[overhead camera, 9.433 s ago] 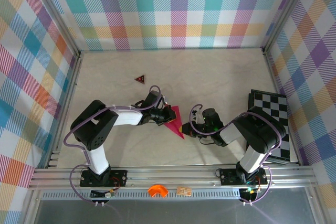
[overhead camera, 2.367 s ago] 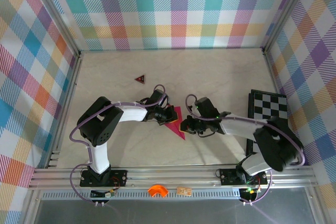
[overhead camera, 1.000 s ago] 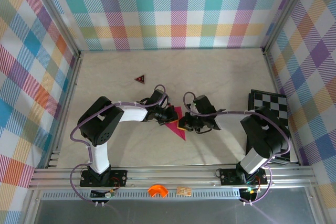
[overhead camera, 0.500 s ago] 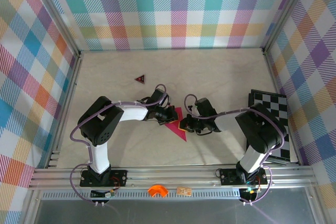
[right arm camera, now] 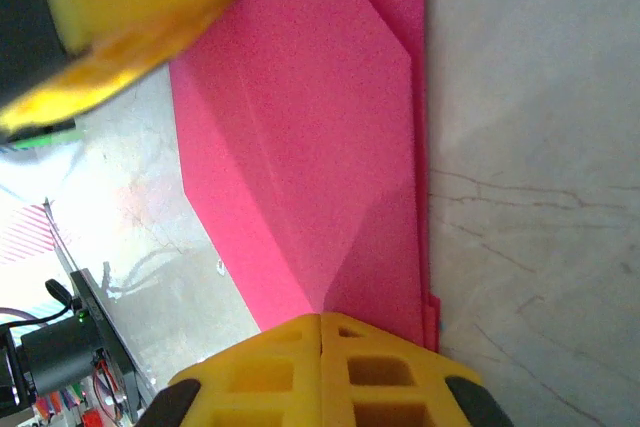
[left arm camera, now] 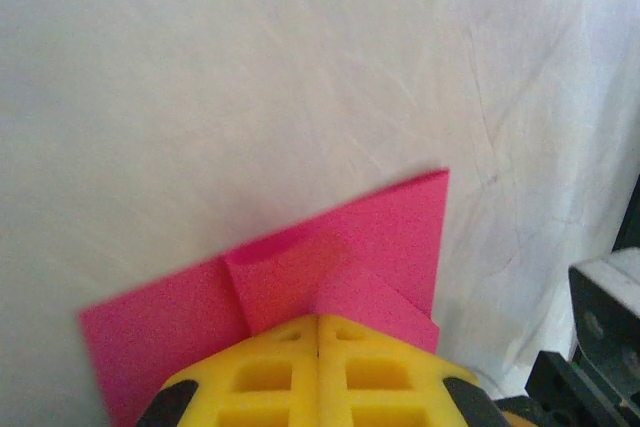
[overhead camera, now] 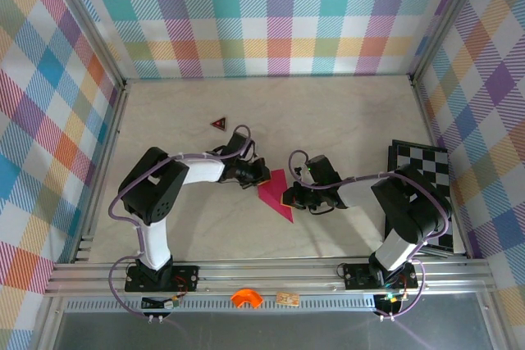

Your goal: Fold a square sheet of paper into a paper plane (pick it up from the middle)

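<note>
The magenta sheet of paper (overhead camera: pixel 276 194) lies flat on the table, folded into a narrow pointed wedge with layered flaps, its tip toward the near edge. My left gripper (overhead camera: pixel 259 176) is shut, its yellow tips resting on the paper's upper left part. In the left wrist view the left gripper (left arm camera: pixel 318 319) sits over a small folded flap of the paper (left arm camera: pixel 380 237). My right gripper (overhead camera: pixel 287 199) is shut too, at the paper's right edge. In the right wrist view the right gripper (right arm camera: pixel 321 317) touches the paper (right arm camera: pixel 300 127) where two creased facets meet.
A tiny dark red triangle (overhead camera: pixel 218 124) lies further back on the left. A black-and-white checkerboard (overhead camera: pixel 422 178) lies by the right wall. An orange piece (overhead camera: pixel 245 297) sits on the front rail. Plaid walls enclose the table on three sides.
My left gripper has slid a little up and to the left along the paper. The right gripper has turned slightly in place at the paper's right side.
</note>
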`<action>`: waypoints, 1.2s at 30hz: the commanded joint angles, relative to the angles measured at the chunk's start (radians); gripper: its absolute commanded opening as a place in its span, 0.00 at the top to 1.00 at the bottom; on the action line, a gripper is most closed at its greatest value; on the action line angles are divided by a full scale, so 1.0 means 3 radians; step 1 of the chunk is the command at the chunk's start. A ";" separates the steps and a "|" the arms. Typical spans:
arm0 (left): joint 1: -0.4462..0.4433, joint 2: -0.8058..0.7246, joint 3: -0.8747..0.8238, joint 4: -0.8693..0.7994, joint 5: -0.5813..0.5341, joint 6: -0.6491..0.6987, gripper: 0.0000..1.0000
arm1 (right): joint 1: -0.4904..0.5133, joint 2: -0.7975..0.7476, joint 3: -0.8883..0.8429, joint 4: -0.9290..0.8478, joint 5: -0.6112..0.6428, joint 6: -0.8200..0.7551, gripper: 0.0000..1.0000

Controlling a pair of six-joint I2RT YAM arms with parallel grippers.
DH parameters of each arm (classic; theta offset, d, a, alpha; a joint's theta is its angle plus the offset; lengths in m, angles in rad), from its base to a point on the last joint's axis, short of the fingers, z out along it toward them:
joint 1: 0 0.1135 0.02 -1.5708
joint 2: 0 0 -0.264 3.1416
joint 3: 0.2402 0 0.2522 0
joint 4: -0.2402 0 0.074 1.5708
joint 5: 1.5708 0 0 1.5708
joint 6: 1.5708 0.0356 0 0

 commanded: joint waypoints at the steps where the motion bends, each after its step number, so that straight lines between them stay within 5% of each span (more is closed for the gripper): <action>1: 0.0165 0.0118 0.0032 -0.0065 -0.0175 0.0147 0.99 | 0.0007 0.0114 -0.0221 -0.0721 0.0066 -0.0079 1.00; 16: 0.0452 0.0187 0.0366 -0.0496 -0.0322 0.0371 1.00 | -0.0001 0.0159 -0.0282 -0.0643 0.0031 -0.0123 1.00; 21: 0.0448 -0.0221 0.0183 -0.0413 -0.0316 0.0277 1.00 | -0.0002 0.0188 -0.0278 -0.0623 0.0019 -0.0127 1.00; 28: 0.0250 -0.0597 -0.0157 -0.0051 -0.0067 0.0129 0.99 | -0.0017 0.0180 -0.0257 -0.0649 0.0022 -0.0130 1.00; 36: -0.0040 -0.0169 -0.0246 0.0320 0.0004 0.0187 0.99 | -0.0022 0.0118 -0.0227 -0.0648 0.0001 -0.0102 1.00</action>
